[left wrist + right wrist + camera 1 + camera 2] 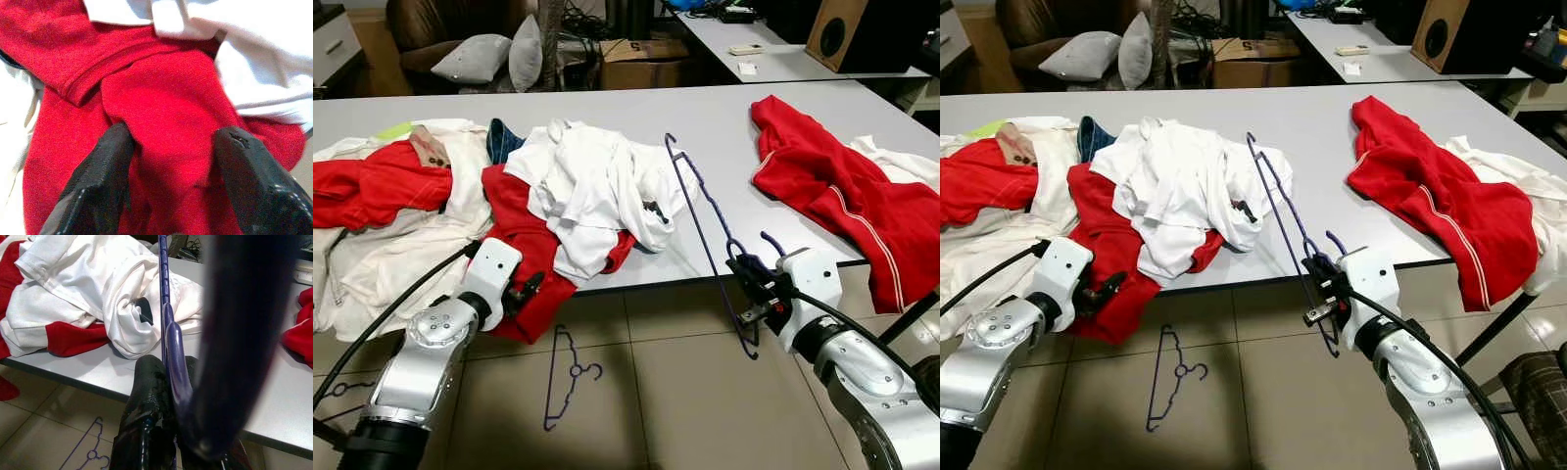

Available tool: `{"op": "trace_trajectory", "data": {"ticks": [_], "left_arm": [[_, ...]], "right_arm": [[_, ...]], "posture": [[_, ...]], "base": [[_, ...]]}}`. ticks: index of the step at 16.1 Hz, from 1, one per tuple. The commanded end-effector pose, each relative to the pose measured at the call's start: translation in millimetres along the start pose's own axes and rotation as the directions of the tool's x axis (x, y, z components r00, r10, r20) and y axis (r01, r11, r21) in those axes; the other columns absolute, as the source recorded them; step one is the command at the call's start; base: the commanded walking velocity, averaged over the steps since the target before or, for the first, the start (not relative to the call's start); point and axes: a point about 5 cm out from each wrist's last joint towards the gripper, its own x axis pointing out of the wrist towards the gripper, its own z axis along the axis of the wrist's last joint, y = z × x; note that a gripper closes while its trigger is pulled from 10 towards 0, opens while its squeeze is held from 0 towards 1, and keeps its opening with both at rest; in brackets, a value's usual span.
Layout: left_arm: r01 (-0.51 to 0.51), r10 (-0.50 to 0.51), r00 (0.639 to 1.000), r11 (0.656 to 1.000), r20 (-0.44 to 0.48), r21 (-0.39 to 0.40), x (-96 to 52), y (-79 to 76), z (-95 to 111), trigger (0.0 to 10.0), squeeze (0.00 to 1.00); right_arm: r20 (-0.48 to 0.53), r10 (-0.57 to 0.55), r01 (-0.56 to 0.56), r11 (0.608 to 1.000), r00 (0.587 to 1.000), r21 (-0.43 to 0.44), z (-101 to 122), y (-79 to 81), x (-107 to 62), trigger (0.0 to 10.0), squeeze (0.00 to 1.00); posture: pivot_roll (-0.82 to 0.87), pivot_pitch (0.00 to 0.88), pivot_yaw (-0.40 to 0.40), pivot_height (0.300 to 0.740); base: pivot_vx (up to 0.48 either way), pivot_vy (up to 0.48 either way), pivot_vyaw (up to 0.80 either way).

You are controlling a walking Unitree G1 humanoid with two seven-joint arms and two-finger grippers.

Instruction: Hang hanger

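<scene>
Right wrist view: purple hanger [166,328] clamped between right gripper [164,382] fingers

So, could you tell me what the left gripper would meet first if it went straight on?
Probably the red cloth garment hanging over the table edge: the open left gripper already points into its folds.

blurred purple hanger [230,333] looming close in the right wrist view, red jacket [862,211] cut off by the frame edge
</scene>
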Motion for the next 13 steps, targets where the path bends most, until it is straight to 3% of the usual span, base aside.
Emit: {"op": "trace_trajectory", "data": {"ticks": [1, 5, 6, 9, 13], "left_arm": [[0.003, -0.003, 1.000, 0.999, 0.019, -0.037, -2.7, 1.5, 3.1, 0.0, 0.00], [0.027, -0.016, 0.996, 0.990, 0.084, -0.140, -7.5, 2.3, 10.3, 0.0, 0.00], [0.021, 0.007, 0.992, 0.976, 0.130, -0.217, -9.2, 5.6, 15.8, 0.0, 0.00], [0.028, 0.045, 0.977, 0.943, 0.210, -0.332, -11.1, 14.7, 29.9, 0.0, 0.00], [0.066, 0.092, 0.940, 0.895, 0.328, -0.441, -0.5, 32.8, 62.5, 0.0, 0.00]], "right_arm": [[0.027, 0.006, -0.005, 1.000, 1.000, -0.019, 5.9, 0.5, -0.9, 10.0, 0.00], [0.031, 0.005, -0.004, 1.000, 1.000, -0.025, 6.7, -1.3, 0.3, 10.0, 0.00], [0.032, -0.001, 0.001, 1.000, 0.999, -0.026, 6.7, -1.9, 1.2, 10.0, 0.00], [0.037, -0.019, 0.020, 1.000, 0.999, -0.018, 6.9, -3.0, 1.3, 10.0, 0.00], [0.053, -0.042, 0.043, 0.999, 0.998, -0.009, 8.8, -4.1, 1.3, 10.0, 0.00]], "posture": [[-0.04, 0.000, 0.010, 0.740], [-0.03, 0.000, -0.001, 0.740], [-0.03, 0.000, -0.002, 0.740], [-0.03, 0.000, 0.002, 0.740], [-0.03, 0.000, 0.020, 0.740]], "base": [[0.000, 0.000, 0.00], [0.000, 0.000, 0.00], [0.000, 0.000, 0.00], [0.000, 0.000, 0.00], [0.000, 0.000, 0.00]]}}
